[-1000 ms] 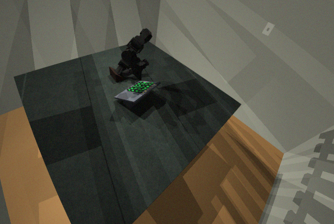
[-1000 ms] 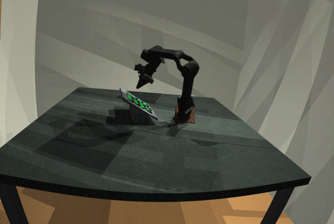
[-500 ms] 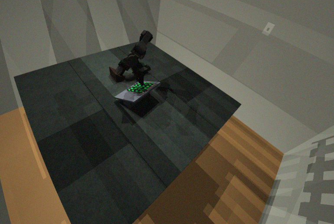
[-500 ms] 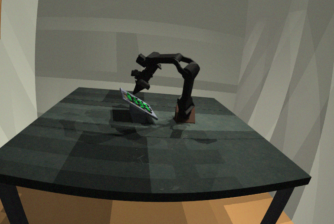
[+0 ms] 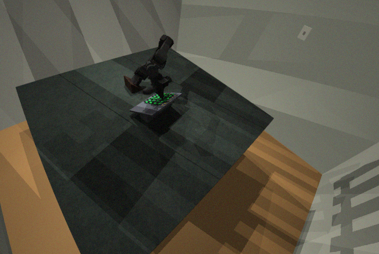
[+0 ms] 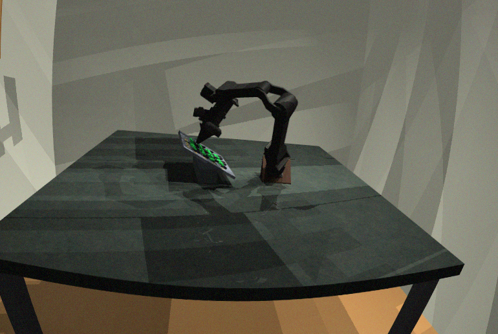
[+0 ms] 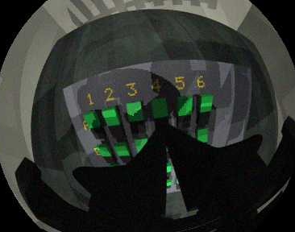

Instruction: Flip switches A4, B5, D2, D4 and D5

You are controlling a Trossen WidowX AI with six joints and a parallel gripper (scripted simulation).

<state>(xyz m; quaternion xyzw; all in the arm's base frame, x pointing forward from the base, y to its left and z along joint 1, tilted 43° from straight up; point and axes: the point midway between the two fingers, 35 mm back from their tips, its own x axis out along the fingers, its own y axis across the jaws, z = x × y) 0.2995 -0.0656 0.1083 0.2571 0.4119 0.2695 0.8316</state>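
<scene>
The tilted grey switch panel [image 5: 141, 109] [image 6: 231, 173] [image 7: 235, 109] carries rows of green-and-black switches. My gripper [image 5: 162, 98] [image 6: 197, 143] [image 7: 163, 128] is shut and empty, its tips down at the panel's far part. In the wrist view the tips are just below the green part of switch A4 [image 7: 159, 108], at its near end; I cannot tell whether they touch it. A4 lies in shadow with its green part on the far side. B5 is mostly hidden behind the fingers. D2, D4 and D5 cannot be made out; the fingers cover most of the lower rows.
Switches A3 [image 7: 135, 111] and A5 [image 7: 184, 105] flank A4. B6 [image 7: 201, 135] shows right of the fingers, B2 [image 7: 122, 149] to their left. The panel stands on the dark table [image 5: 101, 141] [image 6: 209, 241], in front of the arm's brown base [image 5: 131, 84] [image 6: 276, 179].
</scene>
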